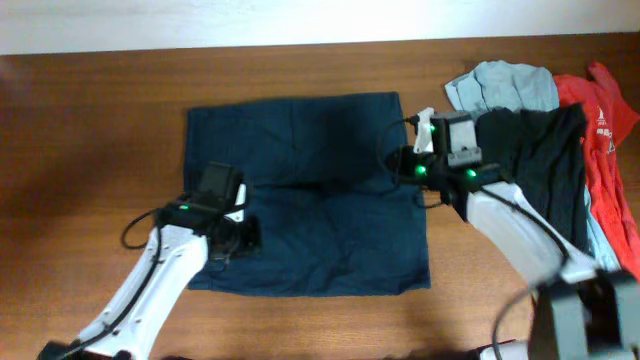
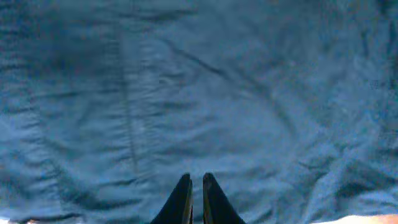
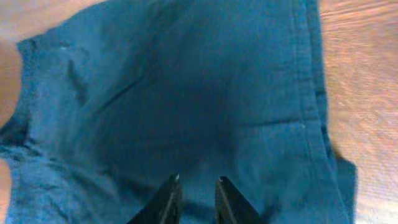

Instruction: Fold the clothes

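Note:
The dark navy-blue shorts (image 1: 310, 190) lie spread flat on the wooden table, with a crease line across the middle. My left gripper (image 1: 237, 238) hovers over the shorts' lower left part. In the left wrist view its fingers (image 2: 194, 182) are shut, with wrinkled blue cloth (image 2: 199, 93) beneath and nothing held. My right gripper (image 1: 405, 165) is at the shorts' right edge, near the middle. In the right wrist view its fingers (image 3: 199, 183) are slightly apart over the cloth (image 3: 186, 93), gripping nothing, and the hemmed edge (image 3: 311, 93) runs along the right.
A pile of other clothes lies at the table's right end: a light grey-blue garment (image 1: 500, 85), a long black garment (image 1: 545, 160) and a red shirt (image 1: 605, 140). Bare wood (image 1: 90, 150) shows left of the shorts.

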